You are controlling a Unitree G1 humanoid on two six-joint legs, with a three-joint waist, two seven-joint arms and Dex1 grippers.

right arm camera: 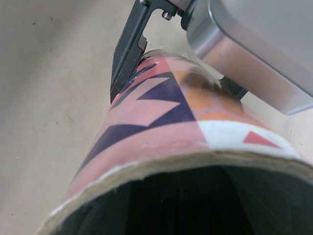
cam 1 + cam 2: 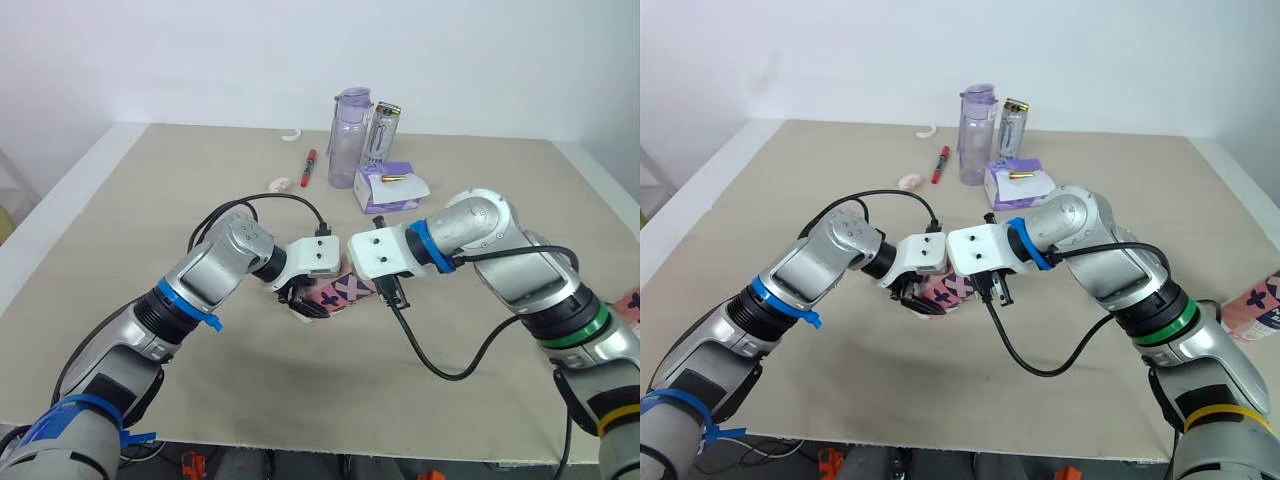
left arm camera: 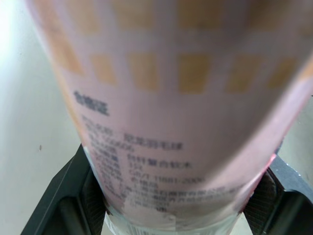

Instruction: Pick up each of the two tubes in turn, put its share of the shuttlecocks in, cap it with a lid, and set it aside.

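Note:
A pink tube with dark crosses (image 2: 338, 292) lies low over the middle of the table between my two arms. My left gripper (image 2: 300, 300) is shut on it; in the left wrist view the tube's printed wall (image 3: 181, 122) sits between the two black fingers (image 3: 90, 196). My right gripper (image 2: 390, 290) is at the tube's other end. The right wrist view looks at the tube's open mouth (image 1: 186, 196) from very close, with a finger of the left gripper (image 1: 128, 49) beyond it. A second pink tube (image 2: 1255, 305) lies at the table's right edge.
At the back of the table stand a purple water bottle (image 2: 349, 138) and a clear jar (image 2: 381, 135), with a purple pack (image 2: 390, 187) in front. A red marker (image 2: 309, 167) and two small white pieces (image 2: 280, 184) lie to their left. Black cables (image 2: 440, 365) hang from both wrists.

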